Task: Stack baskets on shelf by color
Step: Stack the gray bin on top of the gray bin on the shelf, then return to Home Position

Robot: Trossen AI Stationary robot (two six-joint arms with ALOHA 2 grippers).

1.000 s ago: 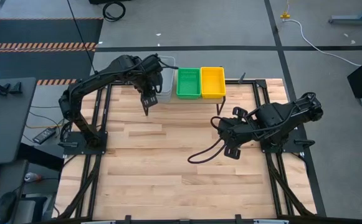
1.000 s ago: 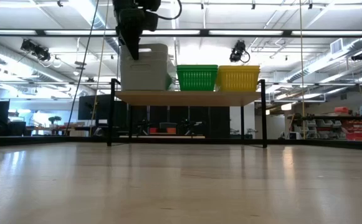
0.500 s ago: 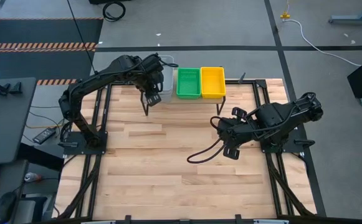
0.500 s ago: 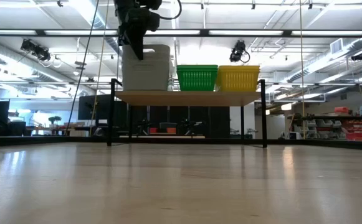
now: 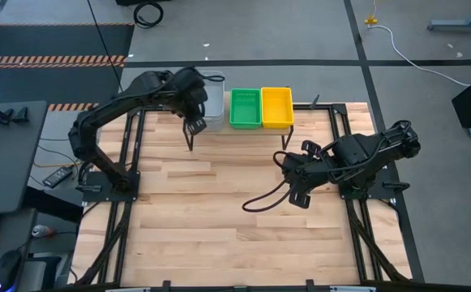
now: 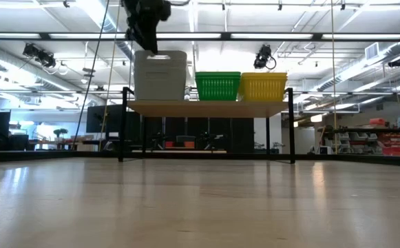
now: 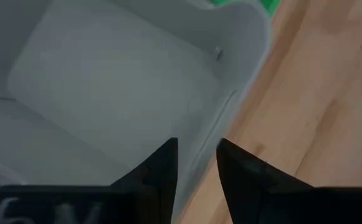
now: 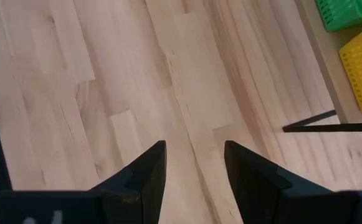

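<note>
The tabletop [image 5: 219, 219] is carrying the shelf [image 6: 206, 107] along its far edge, with grey baskets [image 6: 160, 74], green baskets [image 6: 217, 85] and yellow baskets [image 6: 263, 85] sitting on it in one-colour stacks, so sorting looks done. Left gripper [image 7: 194, 163] is hovering over the grey stack's near wall, fingers parted and straddling that wall, gripping nothing, closing slightly. Right gripper [image 8: 194, 163] is idling over bare wood, spread apart and empty.

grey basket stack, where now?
High view: grey basket stack sits at the shelf's left end, beside the green baskets, left gripper at its edge.
</note>
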